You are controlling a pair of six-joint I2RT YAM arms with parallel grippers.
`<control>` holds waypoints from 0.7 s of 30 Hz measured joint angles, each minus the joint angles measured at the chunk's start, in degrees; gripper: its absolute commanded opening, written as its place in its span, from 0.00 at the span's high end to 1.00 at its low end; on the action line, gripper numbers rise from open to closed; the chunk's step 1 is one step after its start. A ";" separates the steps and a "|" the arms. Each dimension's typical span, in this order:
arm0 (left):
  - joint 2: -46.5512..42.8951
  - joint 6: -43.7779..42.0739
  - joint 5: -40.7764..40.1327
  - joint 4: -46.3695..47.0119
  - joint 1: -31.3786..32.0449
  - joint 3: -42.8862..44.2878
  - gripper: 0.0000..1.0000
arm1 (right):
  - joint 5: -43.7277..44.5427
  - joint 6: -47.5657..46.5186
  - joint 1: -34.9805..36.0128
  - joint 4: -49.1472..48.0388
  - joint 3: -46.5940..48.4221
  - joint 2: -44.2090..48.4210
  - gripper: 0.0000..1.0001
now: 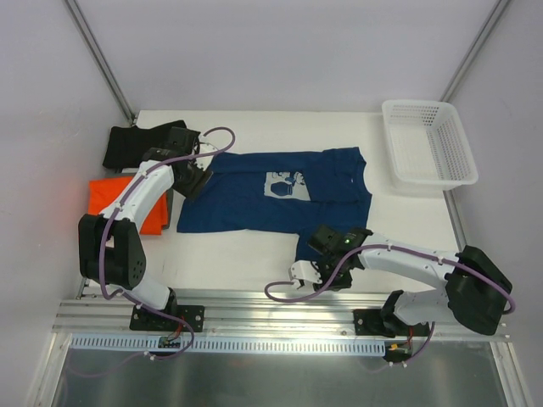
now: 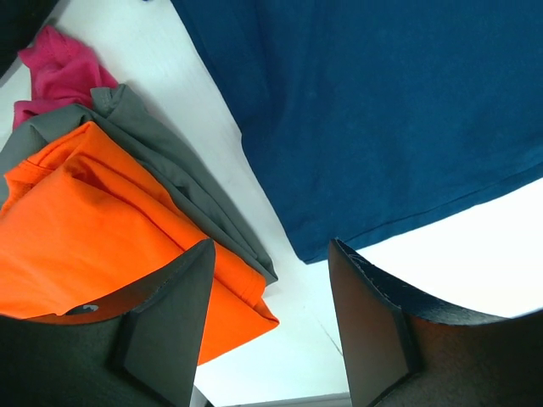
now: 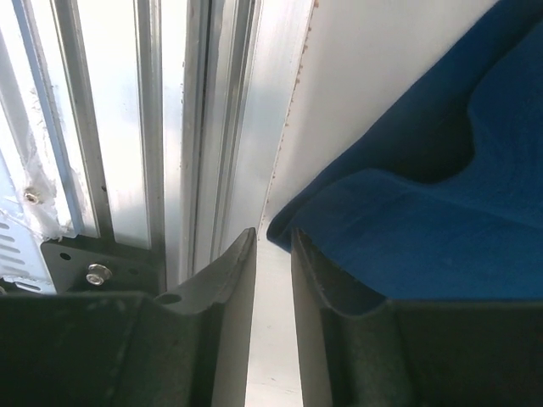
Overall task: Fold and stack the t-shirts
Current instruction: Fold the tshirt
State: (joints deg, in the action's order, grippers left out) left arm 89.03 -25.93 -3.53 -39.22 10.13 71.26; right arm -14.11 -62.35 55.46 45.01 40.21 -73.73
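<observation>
A navy blue t-shirt [image 1: 280, 191] with a white print lies spread flat in the middle of the table. The orange t-shirt [image 1: 110, 199] lies folded at the left, and the black t-shirt [image 1: 136, 144] is bunched behind it. My left gripper [image 1: 193, 180] hovers open at the navy shirt's left edge. In its wrist view the left gripper [image 2: 271, 246] is over bare table between the orange shirt [image 2: 76, 220] and the navy hem [image 2: 382, 110]. My right gripper [image 1: 327, 240] sits at the navy shirt's front right corner. The right gripper [image 3: 273, 233] has its jaws narrowly apart, and the navy corner [image 3: 441, 237] lies beneath the right finger.
A white lattice basket [image 1: 428, 144] stands at the back right. Grey cloth [image 2: 170, 170] and pink cloth [image 2: 59, 76] lie with the orange shirt. The metal rail [image 3: 170, 127] along the table's near edge runs right beside my right gripper.
</observation>
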 measured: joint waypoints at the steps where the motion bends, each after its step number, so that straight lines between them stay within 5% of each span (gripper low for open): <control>1: 0.00 0.02 0.00 0.00 0.00 0.15 0.44 | 0.04 -0.17 0.15 -0.20 0.00 -0.28 0.75; 9: 0.00 0.55 0.00 0.00 0.00 0.35 0.44 | 1.77 -1.88 0.31 -2.34 0.00 -2.27 0.99; 21: -0.57 -1.86 -0.09 1.68 -0.50 -2.36 0.44 | 5.44 -3.74 -3.58 -1.27 3.58 -2.40 0.99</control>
State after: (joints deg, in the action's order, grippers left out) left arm 88.47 -27.79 -3.62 -37.54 9.63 68.90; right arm -8.67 -66.08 51.88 43.75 43.79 -76.14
